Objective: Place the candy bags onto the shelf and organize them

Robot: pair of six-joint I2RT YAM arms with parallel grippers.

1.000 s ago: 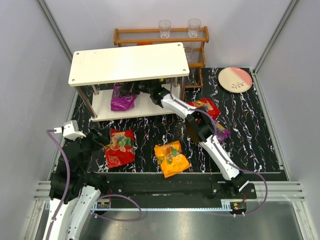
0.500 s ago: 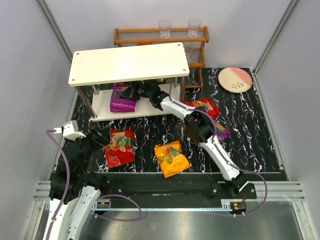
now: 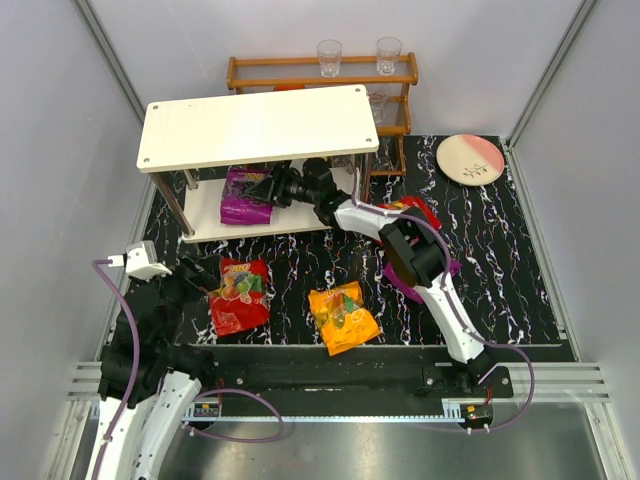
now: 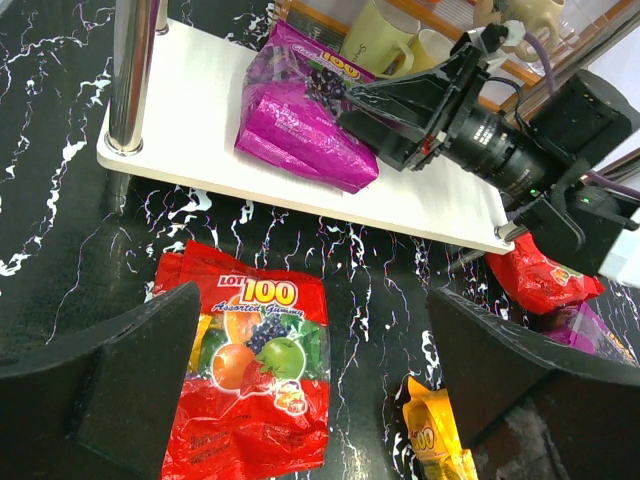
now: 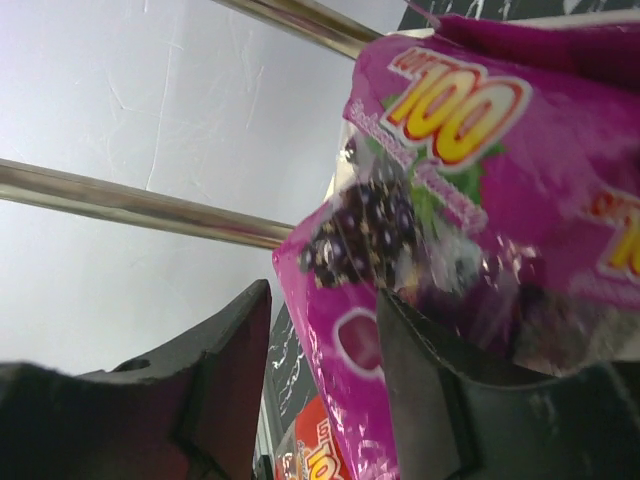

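One purple candy bag (image 3: 243, 195) (image 4: 300, 125) (image 5: 470, 200) lies on the lower board of the white shelf (image 3: 255, 125) (image 4: 200, 100). My right gripper (image 3: 270, 185) (image 4: 350, 105) (image 5: 325, 300) reaches under the top board, open. The bag's edge sits between its fingers, with a gap on one side. My left gripper (image 3: 195, 283) (image 4: 315, 300) hangs open above the mat, over a red bag (image 3: 238, 295) (image 4: 250, 375) and beside an orange bag (image 3: 342, 317) (image 4: 435, 440). Another red bag (image 3: 415, 212) (image 4: 540, 280) and a purple bag (image 3: 445, 268) (image 4: 590, 325) lie partly hidden under the right arm.
A brown wooden rack (image 3: 320, 75) with clear glasses (image 3: 329, 55) stands behind the shelf, with mugs (image 4: 385, 40) on its lower level. A pink and cream plate (image 3: 470, 158) lies at the back right. The shelf's metal legs (image 5: 150, 205) stand close to the right gripper.
The right gripper's jaws have opened off the purple bag, which now lies on the lower board. Its wrist has drawn slightly back to the right. The left arm has not moved.
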